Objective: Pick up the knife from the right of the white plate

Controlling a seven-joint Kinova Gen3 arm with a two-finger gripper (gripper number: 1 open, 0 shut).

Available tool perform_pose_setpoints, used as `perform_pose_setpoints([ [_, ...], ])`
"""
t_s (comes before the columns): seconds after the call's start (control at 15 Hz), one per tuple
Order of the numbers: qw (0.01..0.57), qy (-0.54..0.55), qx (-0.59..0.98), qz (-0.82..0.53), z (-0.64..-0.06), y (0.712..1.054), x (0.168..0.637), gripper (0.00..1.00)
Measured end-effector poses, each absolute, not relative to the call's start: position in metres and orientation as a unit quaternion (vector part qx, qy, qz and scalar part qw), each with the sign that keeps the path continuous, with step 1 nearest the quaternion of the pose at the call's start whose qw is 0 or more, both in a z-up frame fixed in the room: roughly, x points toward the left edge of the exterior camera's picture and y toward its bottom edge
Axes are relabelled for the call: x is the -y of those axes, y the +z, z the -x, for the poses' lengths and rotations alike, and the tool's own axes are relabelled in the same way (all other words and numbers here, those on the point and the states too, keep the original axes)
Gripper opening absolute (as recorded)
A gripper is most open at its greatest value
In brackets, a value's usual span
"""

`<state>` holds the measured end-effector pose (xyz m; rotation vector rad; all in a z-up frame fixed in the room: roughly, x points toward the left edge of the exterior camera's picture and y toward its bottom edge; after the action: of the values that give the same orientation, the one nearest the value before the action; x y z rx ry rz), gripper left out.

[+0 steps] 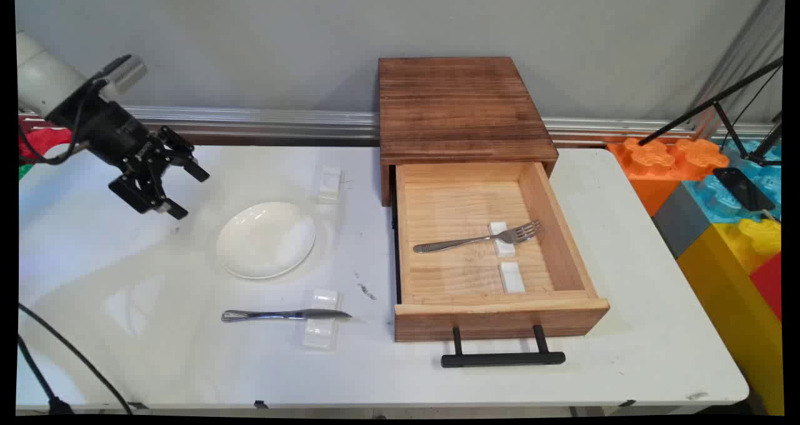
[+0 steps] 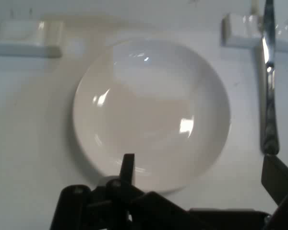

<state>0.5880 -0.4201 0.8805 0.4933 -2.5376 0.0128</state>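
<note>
No legible txt, labels or nos. anywhere; faint marking on the end effector [image 1: 178, 187] possibly lettering, unreadable.

Plate [image 1: 265, 240]: plain white, on a white bench [image 1: 625, 325]. Drawer [image 1: 494, 315]: pale wood grain, black handle [image 1: 503, 358]. Knife [image 1: 284, 315], fork [image 1: 478, 238]: silver.

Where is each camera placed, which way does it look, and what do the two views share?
Main view: above the table's near side, looking down across the white table at the wall; shows the arm and its open gripper at left.
Hand view: on the hand, looking along the gripper at the plate; shows linkage and fingers.
Shared: plate, knife, white rests.
</note>
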Motion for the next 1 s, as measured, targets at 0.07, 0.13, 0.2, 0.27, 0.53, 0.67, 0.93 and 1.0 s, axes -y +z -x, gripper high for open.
perform_pose_setpoints([
  [0.07,0.28,0.004,0.942,-0.184,-0.581,0.879,0.416,1.0],
  [0.13,0.285,0.004,0.941,-0.183,-0.573,0.878,0.412,1.0],
  [0.2,0.29,0.003,0.94,-0.182,-0.566,0.876,0.407,1.0],
  [0.27,0.293,0.003,0.939,-0.18,-0.561,0.874,0.404,1.0],
  [0.53,0.307,-0.003,0.937,-0.17,-0.533,0.86,0.383,1.0],
  [0.67,0.312,-0.006,0.936,-0.163,-0.52,0.85,0.371,1.0],
  [0.93,0.319,-0.014,0.936,-0.149,-0.499,0.834,0.355,1.0],
  [1.0,0.32,-0.016,0.936,-0.147,-0.494,0.83,0.352,1.0],
])
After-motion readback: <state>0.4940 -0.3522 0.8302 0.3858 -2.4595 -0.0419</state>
